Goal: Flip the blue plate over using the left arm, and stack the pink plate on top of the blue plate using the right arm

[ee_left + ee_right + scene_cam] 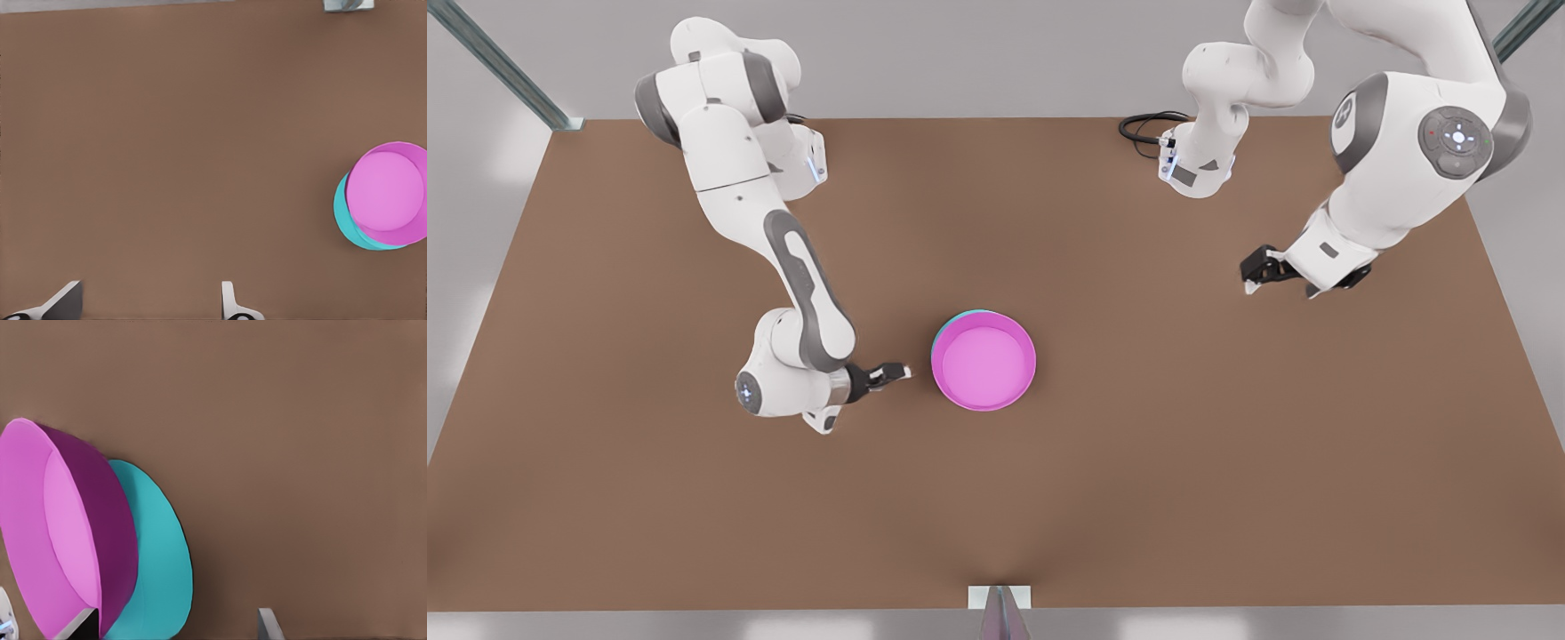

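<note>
pink plate (983,366): sits mouth-up on top of the blue plate, near the table's middle; lighter pink inside, darker rim wall. Also in the left wrist view (387,193) and the right wrist view (63,533).
blue plate (960,317): under the pink one, only a thin cyan crescent showing at the far edge in the front view. The wrist views show more of it (347,223) (157,553); stack is slightly offset, not concentric.
right gripper (900,373): low over the table, just beside the stack on the front view's left, pointing at it, not touching. Fingers (268,623) spread apart, nothing between them.
left gripper (1256,277): well apart from the plates, towards the front view's right and farther back, raised off the table, waiting. Fingers (228,300) spread wide, holding nothing.
table (1183,462): plain brown surface, plates are the only loose items on it.
cable (1143,129): black loop at the far table edge by the base of the arm on the front view's right.
</note>
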Controlling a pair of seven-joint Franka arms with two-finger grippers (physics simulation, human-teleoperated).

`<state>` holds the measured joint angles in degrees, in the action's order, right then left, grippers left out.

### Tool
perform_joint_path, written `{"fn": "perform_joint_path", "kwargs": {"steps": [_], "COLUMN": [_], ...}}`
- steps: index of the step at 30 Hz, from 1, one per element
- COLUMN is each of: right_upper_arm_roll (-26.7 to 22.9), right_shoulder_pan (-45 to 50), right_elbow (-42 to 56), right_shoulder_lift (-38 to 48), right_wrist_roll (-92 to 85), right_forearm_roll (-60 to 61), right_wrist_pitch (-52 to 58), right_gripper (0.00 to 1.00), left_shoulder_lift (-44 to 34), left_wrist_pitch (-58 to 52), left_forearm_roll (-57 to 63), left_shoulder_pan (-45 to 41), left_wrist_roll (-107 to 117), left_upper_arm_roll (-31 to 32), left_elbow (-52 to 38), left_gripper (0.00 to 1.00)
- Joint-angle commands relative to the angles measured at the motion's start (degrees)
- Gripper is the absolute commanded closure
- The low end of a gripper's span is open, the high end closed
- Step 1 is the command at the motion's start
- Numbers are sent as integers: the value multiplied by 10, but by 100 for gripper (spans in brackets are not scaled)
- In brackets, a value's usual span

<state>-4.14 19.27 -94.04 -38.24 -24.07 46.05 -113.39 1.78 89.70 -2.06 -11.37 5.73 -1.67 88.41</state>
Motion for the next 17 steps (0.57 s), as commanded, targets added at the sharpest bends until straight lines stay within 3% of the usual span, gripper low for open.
{"fn": "perform_joint_path", "kwargs": {"steps": [1,3,4,6,7,9,11,14,17], "right_upper_arm_roll": [0,-21,-91,-192,-193,-193,-113,-69,-61], "right_shoulder_pan": [-10,-55,-53,-53,-49,-34,-79,-103,-112], "right_elbow": [3,32,90,308,377,402,366,286,278], "right_shoulder_lift": [1,10,12,12,47,84,149,206,212], "right_wrist_roll": [-4,-1,14,20,21,21,67,82,83], "right_forearm_roll": [0,-19,-112,-312,-383,-413,-433,-452,-455], "right_wrist_pitch": [4,47,119,328,390,419,417,384,384], "right_gripper": [9,3,0,0,0,0,0,0,0], "left_shoulder_lift": [-3,-4,-4,9,20,22,19,19,20], "left_wrist_pitch": [0,2,-1,-34,-38,-40,-40,-41,-41], "left_forearm_roll": [-1,-2,-2,-2,-5,-6,-6,-6,-6], "left_shoulder_pan": [4,4,16,49,48,43,43,37,37], "left_wrist_roll": [-2,-42,-49,-49,-49,-49,-49,-49,-49], "left_upper_arm_roll": [-10,-39,-32,-4,-4,-5,-5,-8,-9], "left_elbow": [2,4,4,0,-10,-11,-10,-10,-10], "left_gripper": [0,0,0,0,0,0,0,0,0]}}
